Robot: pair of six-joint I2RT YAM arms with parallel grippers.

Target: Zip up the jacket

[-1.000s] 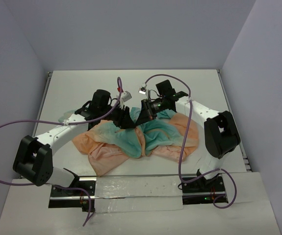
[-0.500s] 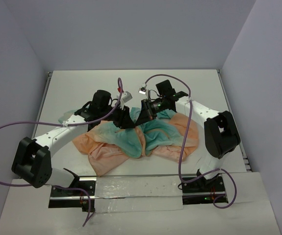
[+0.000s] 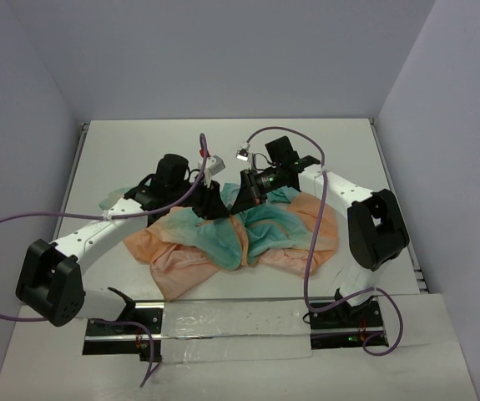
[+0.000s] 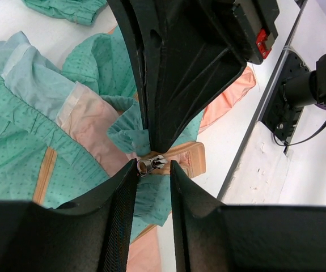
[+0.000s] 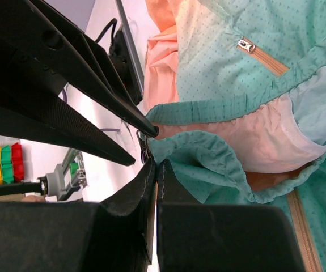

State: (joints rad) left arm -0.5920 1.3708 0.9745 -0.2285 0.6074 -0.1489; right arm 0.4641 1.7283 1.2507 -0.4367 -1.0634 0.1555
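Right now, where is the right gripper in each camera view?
Top external: right gripper at centre, over the jacket.
Left wrist: right gripper hangs from top centre, tip above the zipper pull.
Right wrist: right gripper bottom centre, shut on the jacket.
Shared landmark: left gripper, facing it.

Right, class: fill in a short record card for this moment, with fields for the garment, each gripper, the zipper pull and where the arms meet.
garment: jacket, peach and teal, crumpled on the white table
left gripper: jaws apart, one fingertip on each side of the zipper pull
right gripper: shut, pinching the jacket's teal edge right beside the pull
zipper pull: silver, lying against a peach strip of the fabric
meeting place: both grippers tip to tip over the middle of the jacket
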